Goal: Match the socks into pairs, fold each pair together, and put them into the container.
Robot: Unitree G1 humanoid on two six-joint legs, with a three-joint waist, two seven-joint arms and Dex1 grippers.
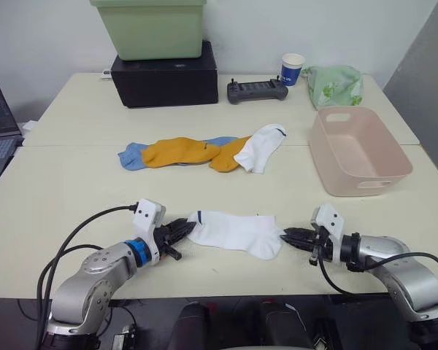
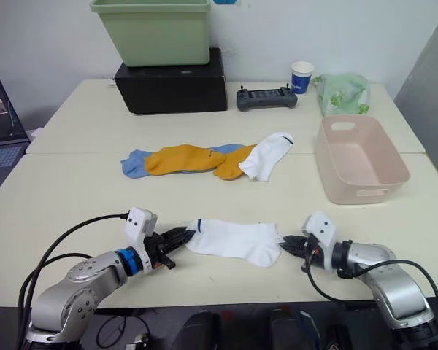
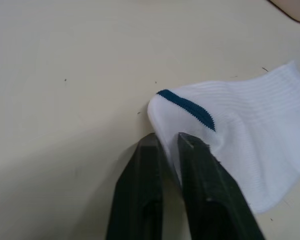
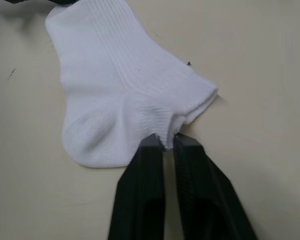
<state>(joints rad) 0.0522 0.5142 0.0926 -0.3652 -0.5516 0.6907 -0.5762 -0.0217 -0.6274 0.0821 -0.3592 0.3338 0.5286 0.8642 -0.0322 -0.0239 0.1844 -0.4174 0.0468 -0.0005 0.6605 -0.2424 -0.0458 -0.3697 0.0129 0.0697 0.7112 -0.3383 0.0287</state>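
White sock (image 1: 237, 231) flat on table (image 1: 66, 197), both tools pinching ends.

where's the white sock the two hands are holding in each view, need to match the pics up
Left eye view: white sock lies near the table's front edge, between the left hand and the right hand.
Right eye view: same place, between both hands.
Left wrist view: its toe end, pinched by the black fingers.
Right wrist view: its other end, edge pinched.
Shared landmark: the dark toe stripe, at the left hand's end.
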